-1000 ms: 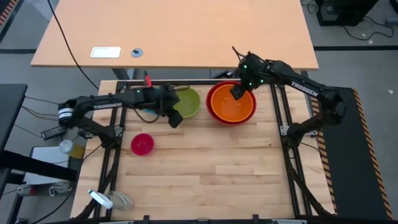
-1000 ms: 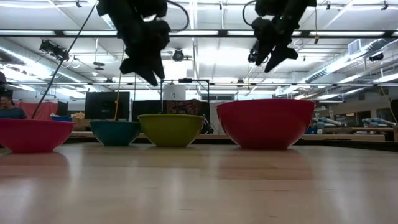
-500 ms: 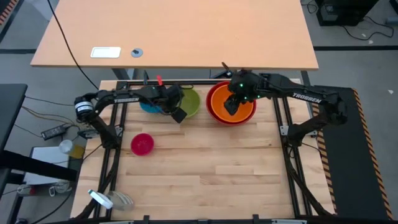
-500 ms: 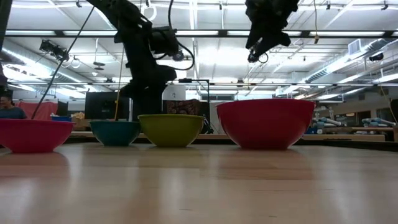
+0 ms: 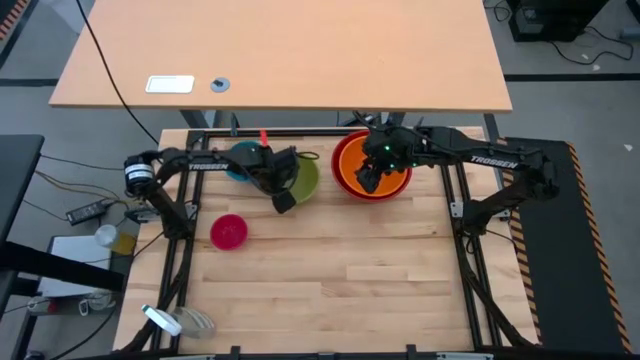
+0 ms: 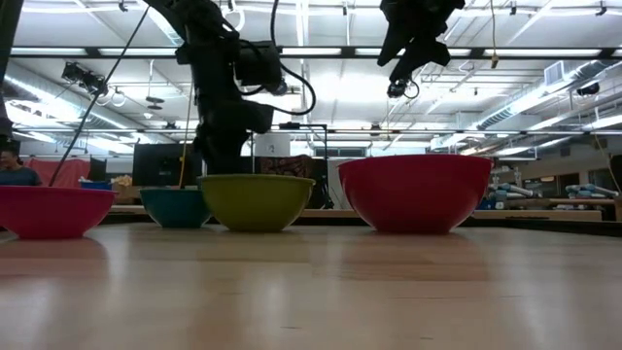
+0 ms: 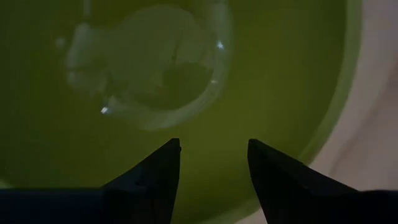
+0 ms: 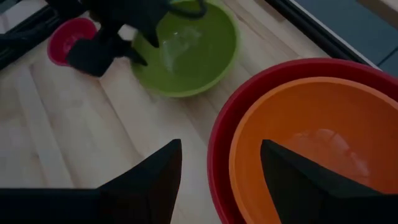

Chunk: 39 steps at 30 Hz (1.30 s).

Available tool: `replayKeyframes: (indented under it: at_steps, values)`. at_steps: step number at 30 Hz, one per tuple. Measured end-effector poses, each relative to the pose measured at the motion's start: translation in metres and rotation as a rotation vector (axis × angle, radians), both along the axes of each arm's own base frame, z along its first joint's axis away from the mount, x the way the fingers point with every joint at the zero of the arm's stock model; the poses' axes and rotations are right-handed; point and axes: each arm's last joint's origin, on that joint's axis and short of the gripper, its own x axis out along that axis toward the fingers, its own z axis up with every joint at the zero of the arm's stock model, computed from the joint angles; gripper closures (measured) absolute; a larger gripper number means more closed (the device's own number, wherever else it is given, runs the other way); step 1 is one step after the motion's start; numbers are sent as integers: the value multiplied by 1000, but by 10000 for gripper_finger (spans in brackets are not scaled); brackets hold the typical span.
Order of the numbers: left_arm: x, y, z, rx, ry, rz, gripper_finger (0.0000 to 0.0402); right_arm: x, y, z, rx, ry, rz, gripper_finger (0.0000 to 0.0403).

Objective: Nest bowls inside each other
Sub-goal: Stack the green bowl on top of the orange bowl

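Note:
The yellow-green bowl (image 5: 306, 172) (image 6: 256, 202) stands on the table at the far middle, with the blue bowl (image 5: 238, 160) (image 6: 173, 206) just to its left. The orange bowl (image 8: 311, 137) sits inside the red bowl (image 5: 341, 166) (image 6: 415, 192) on the right. Nearer and to the left, the small magenta bowl (image 5: 228, 231) (image 8: 68, 38) stands alone. My left gripper (image 7: 213, 146) (image 5: 284, 192) is open and reaches down into the yellow-green bowl. My right gripper (image 8: 221, 146) (image 5: 368, 180) hangs open above the near-left part of the red and orange bowls, touching nothing. My left gripper comes from above, pointing steeply down, with both open fingers (image 7: 163, 174) inside the yellow-green bowl, by its inner wall (image 7: 214, 186) close to the near rim. The fingers themselves hide whether their tips press on the wall. The bowl stands upright on the table.
Black frame rails (image 5: 300, 132) run along the table's far edge and down both sides. The near half of the wooden top (image 5: 330, 280) is bare. A separate desk (image 5: 280, 50) stands beyond the far edge.
My left gripper has sunk into the yellow-green bowl and tipped more steeply downward. The bowl has slid a little toward the table's near edge. My right gripper has swung from the far rim of the red bowl toward the near left, staying high and open.

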Motion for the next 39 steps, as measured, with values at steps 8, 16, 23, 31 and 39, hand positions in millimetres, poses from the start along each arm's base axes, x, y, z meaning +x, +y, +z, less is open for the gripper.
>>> replayKeyframes:
  at_steps: [8,16,23,31,39]
  values:
    - [4,-21,4,-75,14,-85,210,0,0,0,0,2,0,179]
    - [-4,-29,45,-112,-33,77,210,-4,-4,-3,-5,49,0,179]
    - [-43,-52,71,-19,-182,330,210,-7,-11,-4,-22,70,-29,179]
    - [-83,-54,50,-32,-238,749,197,-6,-16,-2,-50,44,-20,179]
    - [-87,-54,12,-102,-304,856,164,-5,-17,-1,-60,34,-13,179]
